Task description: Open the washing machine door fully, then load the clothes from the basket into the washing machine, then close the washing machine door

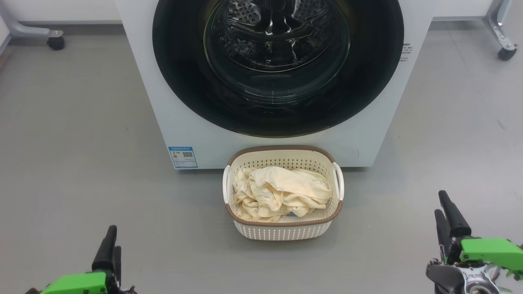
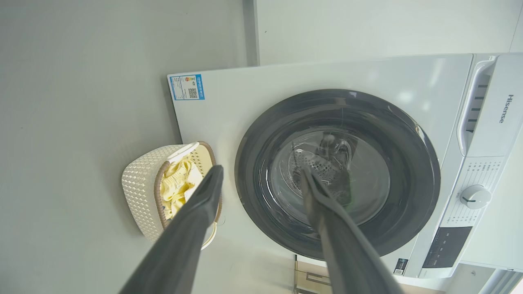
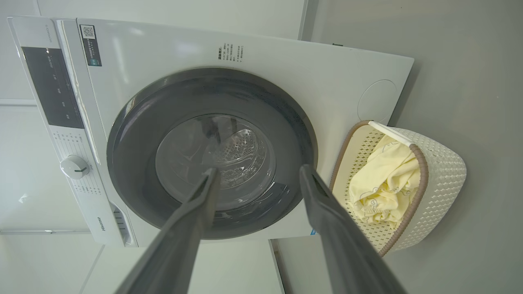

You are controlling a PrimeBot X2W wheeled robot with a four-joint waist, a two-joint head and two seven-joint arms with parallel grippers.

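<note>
Ideally the left gripper [image 1: 113, 239] or right gripper [image 1: 440, 202], both wide apart and empty, hooks the washing machine door [image 1: 278, 61] by its rim.

The top edge crops the washing machine door [image 1: 278, 65].

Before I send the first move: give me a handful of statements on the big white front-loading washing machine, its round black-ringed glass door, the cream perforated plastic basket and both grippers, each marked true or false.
1. The round black-ringed glass door of the white washing machine is shut. True.
2. The cream perforated basket is empty. False: pale yellow clothes lie in it.
3. The left gripper and right gripper are both open, holding nothing. True.
4. The basket sits on top of the machine. False: it stands on the grey floor before the machine, below the door.
</note>
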